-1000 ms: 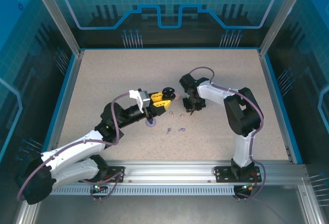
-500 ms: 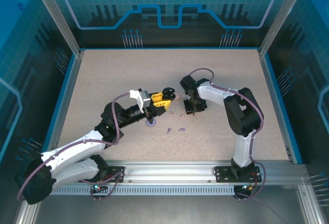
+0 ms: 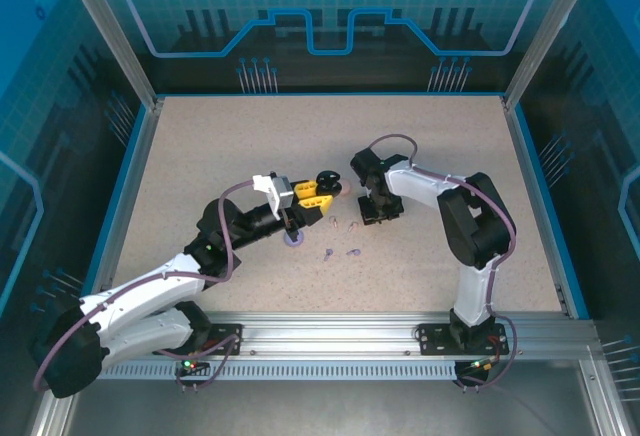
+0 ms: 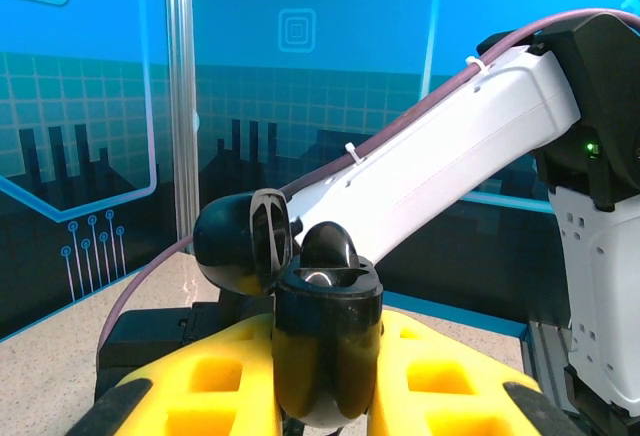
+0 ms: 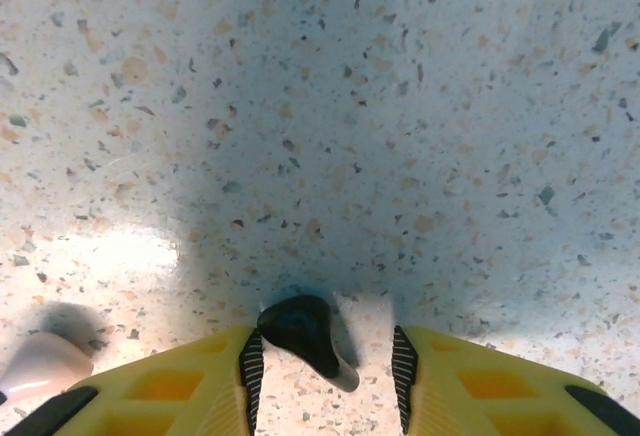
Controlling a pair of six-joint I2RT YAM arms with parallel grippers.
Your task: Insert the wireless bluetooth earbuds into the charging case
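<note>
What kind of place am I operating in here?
Probably a lab or demo robot cell: a speckled table walled in by blue printed panels on metal posts, with an aluminium rail along the near edge.

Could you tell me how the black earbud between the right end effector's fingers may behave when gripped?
The black earbud looks tiny beside the fingers, so probably very light. Its glossy, rounded body may slip or pivot when squeezed. Lying on the smooth table, it could skid if nudged.

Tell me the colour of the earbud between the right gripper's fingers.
The earbud is black; right wrist view shows it best.
</note>
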